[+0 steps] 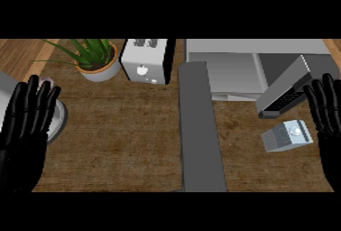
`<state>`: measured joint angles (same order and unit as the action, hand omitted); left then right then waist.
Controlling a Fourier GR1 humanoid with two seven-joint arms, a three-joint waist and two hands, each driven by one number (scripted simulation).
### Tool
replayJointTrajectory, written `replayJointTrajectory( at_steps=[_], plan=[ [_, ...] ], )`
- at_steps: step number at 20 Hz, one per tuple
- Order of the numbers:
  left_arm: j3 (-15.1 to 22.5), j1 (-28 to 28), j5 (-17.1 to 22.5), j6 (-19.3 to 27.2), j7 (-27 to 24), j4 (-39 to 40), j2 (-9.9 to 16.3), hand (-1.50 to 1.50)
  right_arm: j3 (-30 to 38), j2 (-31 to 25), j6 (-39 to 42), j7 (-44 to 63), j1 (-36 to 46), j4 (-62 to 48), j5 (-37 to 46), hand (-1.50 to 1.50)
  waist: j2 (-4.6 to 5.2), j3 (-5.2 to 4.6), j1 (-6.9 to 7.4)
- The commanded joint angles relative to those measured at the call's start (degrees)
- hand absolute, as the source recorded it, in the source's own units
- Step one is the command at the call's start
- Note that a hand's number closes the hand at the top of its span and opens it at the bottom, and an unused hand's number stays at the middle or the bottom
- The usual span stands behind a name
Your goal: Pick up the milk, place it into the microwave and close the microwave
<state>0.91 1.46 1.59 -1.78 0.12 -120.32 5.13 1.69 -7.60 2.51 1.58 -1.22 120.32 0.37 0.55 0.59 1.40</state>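
Between your two hands a grey strip runs down the table, and a plant and toaster stand beyond your left hand. That strip is the open microwave door; the microwave's control panel is just ahead of your right hand. The milk lies on the table just left of that hand. Both hands are flat, fingers straight, holding nothing. No writing is legible.

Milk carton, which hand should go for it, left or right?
Right. The right hand shows open just beside the milk carton; the left hand is across the counter.
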Motion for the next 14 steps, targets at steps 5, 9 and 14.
replayJointTrajectory(
  at_steps=[5,9,14],
  plan=[
    [-4.93,-6.42,-0.04,0.65,0.62,5.33,2.11,-1.50,2.82,3.71,-10.71,0.33,5.02,-6.14,9.70,-1.50,-0.38,-0.60,-1.43],
    [-5.01,-1.89,3.47,0.71,-0.39,9.67,-1.35,-1.50,-0.01,7.42,-9.18,0.95,5.48,-7.10,-1.77,-1.50,-0.45,-0.58,-1.17],
    [-5.50,7.98,5.36,-2.57,-3.55,5.53,-1.58,-1.50,-8.13,7.55,-14.13,-1.02,-2.08,-1.50,0.21,-1.50,-0.64,-0.60,-1.12]
  ],
)
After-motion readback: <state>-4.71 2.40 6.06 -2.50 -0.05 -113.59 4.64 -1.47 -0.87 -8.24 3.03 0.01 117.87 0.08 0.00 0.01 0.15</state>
